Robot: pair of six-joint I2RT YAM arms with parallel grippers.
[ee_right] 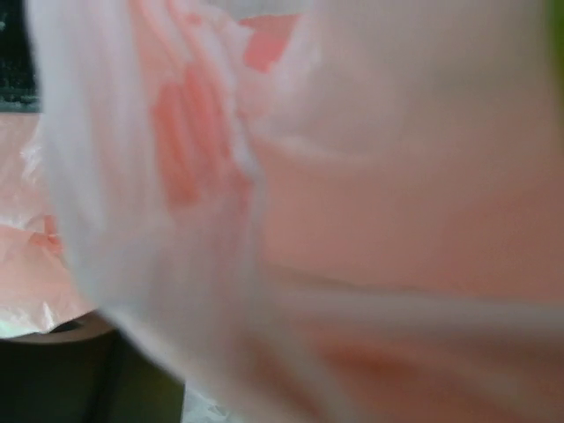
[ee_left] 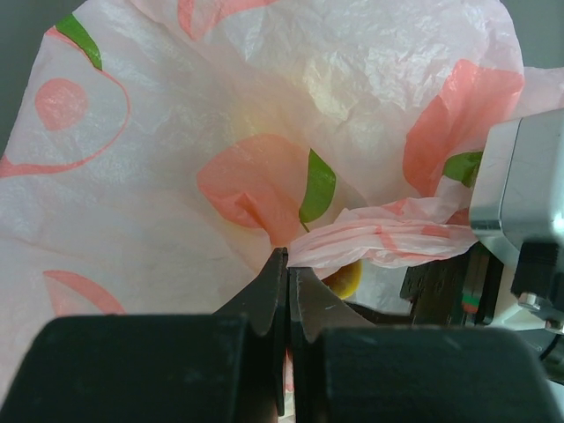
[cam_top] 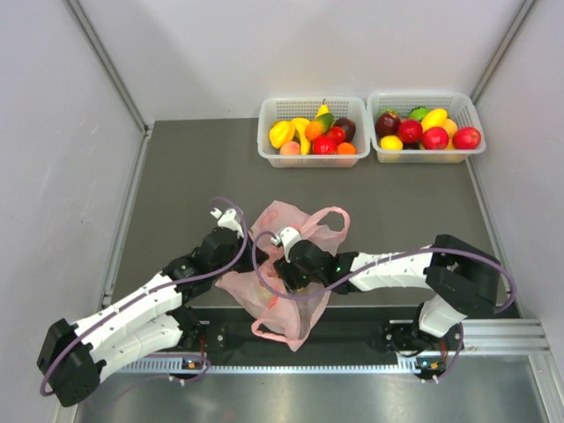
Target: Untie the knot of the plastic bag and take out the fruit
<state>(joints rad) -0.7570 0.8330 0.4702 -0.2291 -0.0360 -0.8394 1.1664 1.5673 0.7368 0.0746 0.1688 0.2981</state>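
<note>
Opening step judged in hand; plastic bag (cam_top: 291, 220) film pinched by closed left end effector (ee_left: 286, 273); right end effector (cam_top: 284, 275) partly open; mouth-spreading needed next, toward fruit (ee_left: 345, 278).

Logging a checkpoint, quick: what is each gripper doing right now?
Left gripper: shut, pinching the thin translucent pink plastic bag.
Right gripper: partly open; bag film covers its view.
</note>
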